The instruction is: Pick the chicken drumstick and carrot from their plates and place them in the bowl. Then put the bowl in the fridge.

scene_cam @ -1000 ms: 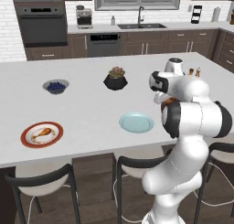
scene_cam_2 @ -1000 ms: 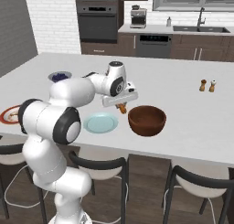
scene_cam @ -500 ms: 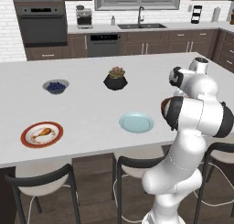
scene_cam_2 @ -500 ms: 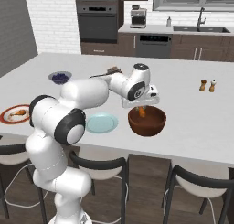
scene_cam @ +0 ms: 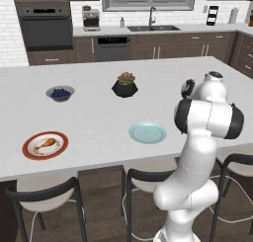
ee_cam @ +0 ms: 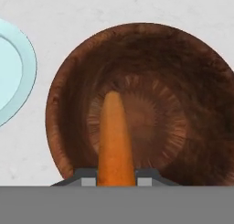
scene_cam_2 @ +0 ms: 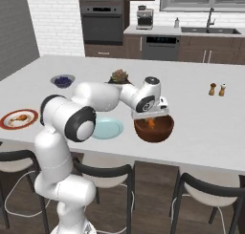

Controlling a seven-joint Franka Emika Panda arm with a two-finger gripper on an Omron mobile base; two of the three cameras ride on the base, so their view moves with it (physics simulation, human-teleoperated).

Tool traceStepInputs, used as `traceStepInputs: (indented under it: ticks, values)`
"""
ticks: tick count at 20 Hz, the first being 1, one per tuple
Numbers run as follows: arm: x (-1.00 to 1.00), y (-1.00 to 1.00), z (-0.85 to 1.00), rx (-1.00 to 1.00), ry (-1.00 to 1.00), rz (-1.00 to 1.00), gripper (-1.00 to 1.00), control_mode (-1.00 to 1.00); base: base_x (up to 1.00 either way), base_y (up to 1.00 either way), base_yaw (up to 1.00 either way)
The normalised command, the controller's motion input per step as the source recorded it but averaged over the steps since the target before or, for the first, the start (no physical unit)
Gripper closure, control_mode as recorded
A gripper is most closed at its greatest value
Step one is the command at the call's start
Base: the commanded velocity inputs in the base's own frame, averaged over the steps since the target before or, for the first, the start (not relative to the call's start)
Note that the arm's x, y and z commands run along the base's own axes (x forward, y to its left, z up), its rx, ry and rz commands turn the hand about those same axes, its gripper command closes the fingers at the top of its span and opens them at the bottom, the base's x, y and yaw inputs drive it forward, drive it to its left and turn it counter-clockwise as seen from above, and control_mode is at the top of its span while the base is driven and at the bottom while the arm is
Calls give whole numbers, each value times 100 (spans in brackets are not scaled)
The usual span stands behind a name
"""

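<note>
Your fingers (ee_cam: 117, 183) were closed on the carrot (ee_cam: 114, 136) at its thick end, tip hanging over the bowl (ee_cam: 192, 81). Judged light, stiff and smooth. The drumstick (scene_cam: 45, 143) lay on its red-rimmed plate (scene_cam: 28, 153), far left; grip its meaty middle.

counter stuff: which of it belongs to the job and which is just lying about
Job: carrot held in the gripper over the bowl; chicken drumstick on the red-rimmed plate; bare blue plate.
Lying about: blueberry bowl, plant pot, salt and pepper shakers.
</note>
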Motion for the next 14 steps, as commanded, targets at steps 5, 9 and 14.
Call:
traceStepInputs:
  ticks: [5,9,14]
  values:
    - [7,1,-38,0,0,0,-100,-100,0,0,0]
    - [23,1,-9,0,0,0,-100,-100,0,0,0]
    - [3,0,4,0,0,0,-100,-100,0,0,0]
